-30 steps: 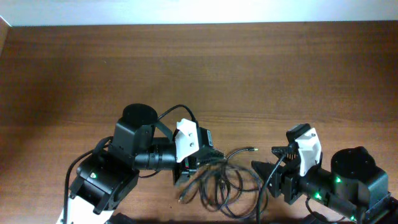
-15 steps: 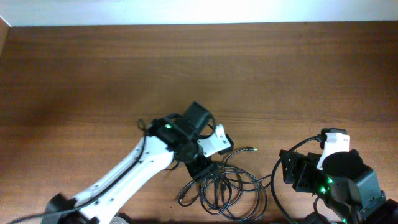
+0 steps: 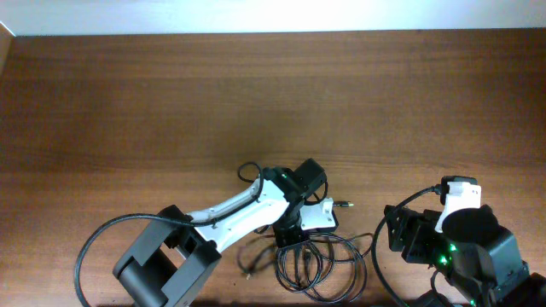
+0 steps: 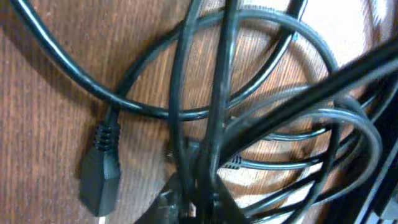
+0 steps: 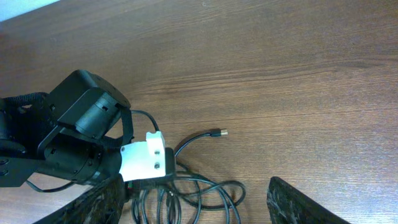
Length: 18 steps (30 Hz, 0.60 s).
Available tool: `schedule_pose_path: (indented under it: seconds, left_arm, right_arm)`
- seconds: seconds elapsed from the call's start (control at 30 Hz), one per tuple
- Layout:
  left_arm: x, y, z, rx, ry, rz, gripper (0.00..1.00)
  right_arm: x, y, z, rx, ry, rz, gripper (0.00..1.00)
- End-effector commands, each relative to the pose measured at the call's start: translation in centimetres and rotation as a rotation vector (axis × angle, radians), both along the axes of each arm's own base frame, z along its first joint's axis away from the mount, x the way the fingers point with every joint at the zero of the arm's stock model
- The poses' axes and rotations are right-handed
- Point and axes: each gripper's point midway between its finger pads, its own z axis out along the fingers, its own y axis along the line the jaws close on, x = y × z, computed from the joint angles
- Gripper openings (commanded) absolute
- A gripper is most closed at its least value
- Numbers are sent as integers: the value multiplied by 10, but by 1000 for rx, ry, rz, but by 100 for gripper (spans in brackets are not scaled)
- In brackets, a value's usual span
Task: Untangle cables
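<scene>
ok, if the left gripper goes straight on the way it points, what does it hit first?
The cables. The left gripper points down at the tangle, whose black loops fill its wrist view, with the table right behind. Which strand comes first, I can't tell.

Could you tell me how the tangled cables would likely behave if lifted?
The cables lie in loose overlapping loops, so they are probably floppy and would sag. Strands cross one another in the left wrist view, so lifting one likely drags others along.
</scene>
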Motion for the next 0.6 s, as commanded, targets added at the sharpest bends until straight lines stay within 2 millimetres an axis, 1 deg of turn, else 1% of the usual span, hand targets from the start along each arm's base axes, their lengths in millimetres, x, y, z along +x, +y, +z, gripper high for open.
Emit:
schedule_pose_path:
  seconds: [0.0, 0.03, 0.1, 0.13, 0.17, 0.2, 0.27, 0.3, 0.33, 0.37, 0.4, 0.43, 0.47, 0.5, 0.53, 0.57]
  left_arm:
    - [6, -12, 2, -34, -10, 31, 0]
    - [12, -18, 10, -46, -19, 65, 0]
    - [29, -36, 48, -115, -80, 68, 0]
    - [41, -48, 86, -181, -139, 67, 0]
    - [58, -53, 115, -209, -218, 135, 0]
    - [78, -51, 143, -219, -317, 238, 0]
    - [101, -40, 183, -258, -419, 424, 0]
    - [106, -34, 201, -303, -437, 491, 0]
    - [111, -29, 215, -342, -439, 568, 0]
    - [117, -20, 235, -405, -435, 692, 0]
    - [120, -17, 253, -469, -437, 749, 0]
    - [119, -19, 271, -542, -439, 766, 0]
    - [118, -19, 297, -635, -458, 799, 0]
    - [116, -17, 315, -695, -471, 819, 0]
    - [113, -15, 337, -770, -486, 840, 0]
    - [109, -11, 355, -833, -490, 861, 0]
  right_arm:
    - [1, -4, 4, 0, -16, -21, 72]
    - [1, -4, 4, 0, -16, -21, 72]
    - [1, -4, 4, -1, -15, -21, 73]
    - [1, -4, 3, -2, -13, -21, 73]
    - [0, -4, 2, -5, -8, -20, 73]
    - [-1, -4, 2, -6, -5, -19, 73]
    - [-1, -3, 2, -2, -2, -14, 77]
    - [-1, -3, 2, 0, -1, -12, 78]
    - [-2, -1, 1, 6, 3, -4, 79]
    - [-3, 4, 2, 26, 9, 16, 80]
    - [-4, 7, 3, 38, 9, 27, 80]
    - [-4, 7, 3, 40, 10, 28, 82]
    - [-4, 7, 3, 40, 10, 28, 84]
    - [-4, 7, 3, 40, 10, 28, 86]
    - [-3, 8, 4, 44, 3, 28, 88]
    - [-1, 9, 6, 49, -4, 29, 88]
